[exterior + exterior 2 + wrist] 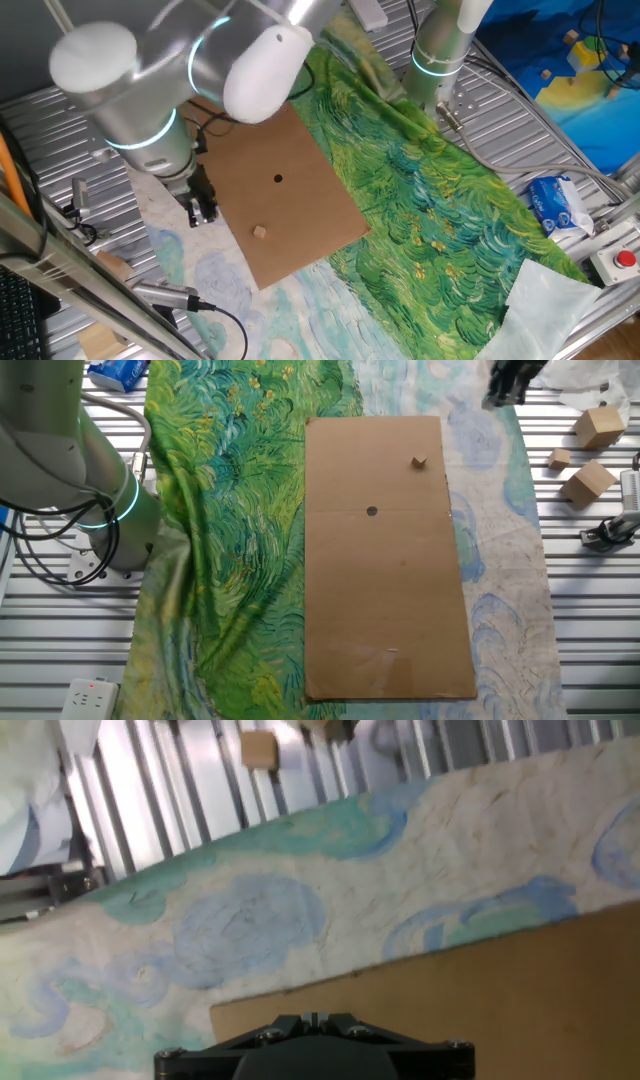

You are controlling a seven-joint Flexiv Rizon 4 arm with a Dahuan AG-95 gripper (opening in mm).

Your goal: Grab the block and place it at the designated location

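The block (259,232) (419,461), a tiny tan cube, rests on the brown cardboard sheet (310,210) (390,610) near one corner. The designated location is a black dot (278,179) (372,511) further in on the sheet. My gripper (203,212) (508,390) hangs over the pale painted cloth, off the sheet's edge and apart from the block. In the hand view its fingers (313,1020) sit pressed together with nothing between them. That view shows only a corner of the cardboard (500,1000), not the block or the dot.
Larger wooden blocks (598,426) (587,480) (258,748) lie on the metal slats beyond the cloth. A green painted cloth (240,510) flanks the cardboard. A second arm's base (110,510), a tissue pack (560,205) and a red button (625,260) stand at the edges.
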